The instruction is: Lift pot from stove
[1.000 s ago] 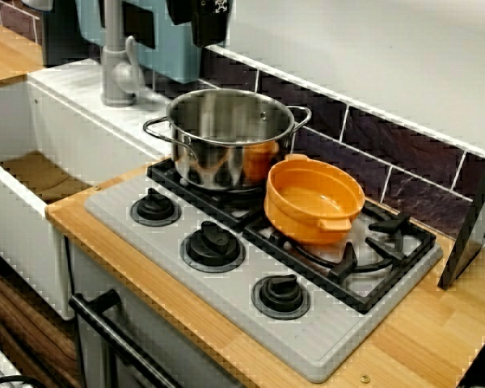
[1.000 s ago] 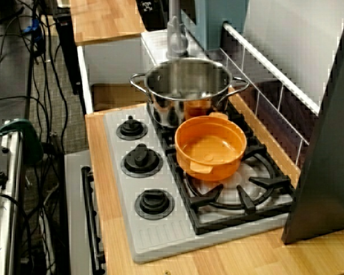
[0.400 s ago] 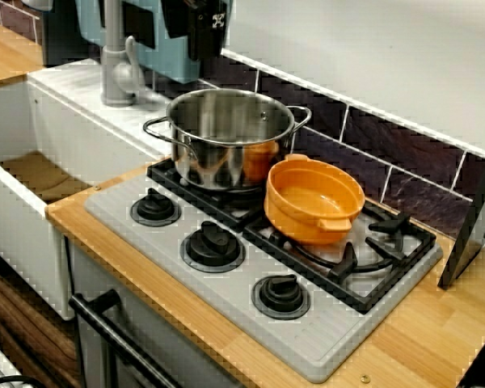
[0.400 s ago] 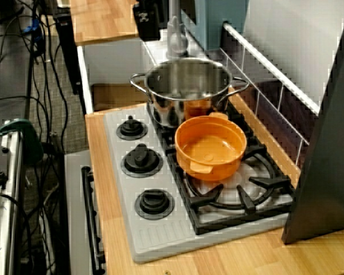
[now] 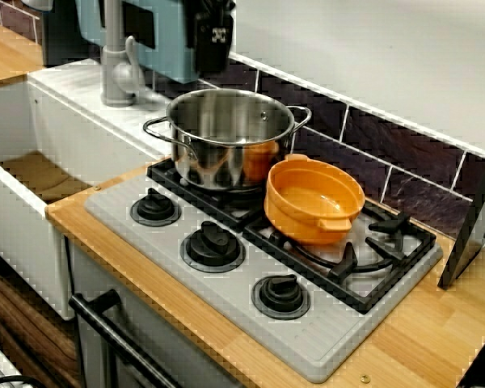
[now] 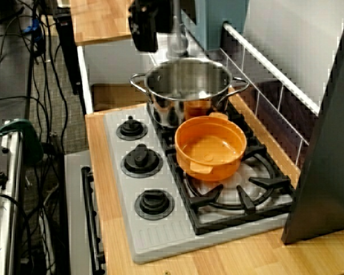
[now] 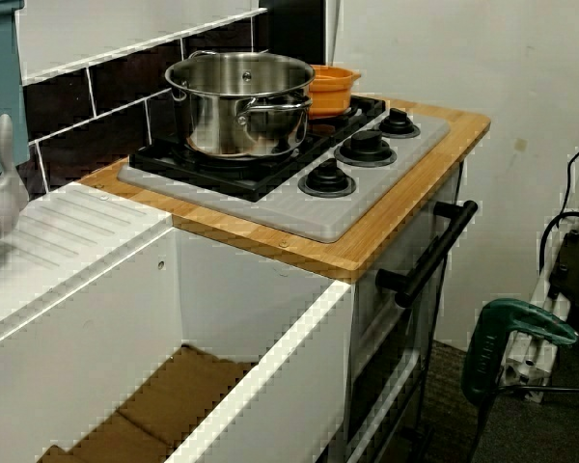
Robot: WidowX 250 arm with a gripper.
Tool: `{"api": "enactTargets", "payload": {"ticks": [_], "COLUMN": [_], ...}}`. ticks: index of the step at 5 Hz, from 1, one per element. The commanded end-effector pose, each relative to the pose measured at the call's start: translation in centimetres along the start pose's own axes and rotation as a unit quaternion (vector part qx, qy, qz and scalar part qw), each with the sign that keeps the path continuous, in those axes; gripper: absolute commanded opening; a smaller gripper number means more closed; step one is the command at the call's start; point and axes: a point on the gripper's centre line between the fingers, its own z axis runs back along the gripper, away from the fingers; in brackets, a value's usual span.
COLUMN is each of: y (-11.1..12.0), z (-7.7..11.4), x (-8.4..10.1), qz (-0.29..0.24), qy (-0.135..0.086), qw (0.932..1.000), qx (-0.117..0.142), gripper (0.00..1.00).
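Faucet: grey, upright post on the white ridged drainboard at far left, beside the white sink.
Gripper: black, hanging at the top edge above and behind the steel pot, well apart from the orange pot; its jaws are cut off or blurred in both overhead views, so whether they are spread or pressed together cannot be told.
Steel pot: shiny, tall, round, with loop handles, sitting on the left rear grate.
Knobs: three round black ones in a row along the front of the cooktop.
Stove: grey plastic slab with a finely ridged surface and black burner grates, set into a light wooden counter.
Pot: small, shallow, round, smooth orange plastic, empty, with a short flat tab at the near rim; it rests on the grate just right of the steel pot, seemingly touching it, and is reflected in that pot's wall.
Open room: bare grate lies right and in front of the pot; nothing stands above it.
Right edge: a dark tilted panel leans near the stove's far corner.
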Motion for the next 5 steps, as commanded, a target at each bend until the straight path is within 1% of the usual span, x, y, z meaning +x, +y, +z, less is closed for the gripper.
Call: {"api": "enactTargets", "payload": {"ticks": [1, 2, 3, 4, 5], "y": [-2.8, -4.8, -6.1, -6.7, -7.0], "z": [0.3, 0.2, 0.1, -0.2, -0.9], "x": [2.2, 2.7, 2.6, 2.6, 3.1], "qz": [-0.194, -0.282, -0.321, -0.326, -0.324], "qy": [-0.047, -0.078, -0.099, -0.106, -0.099], "qw": [0.9797, 0.9561, 0.9418, 0.9395, 0.9411], "qx": [0.012, 0.007, 0.010, 0.005, 0.000], "gripper": [1.00, 1.00, 1.00, 1.00, 1.00]}}
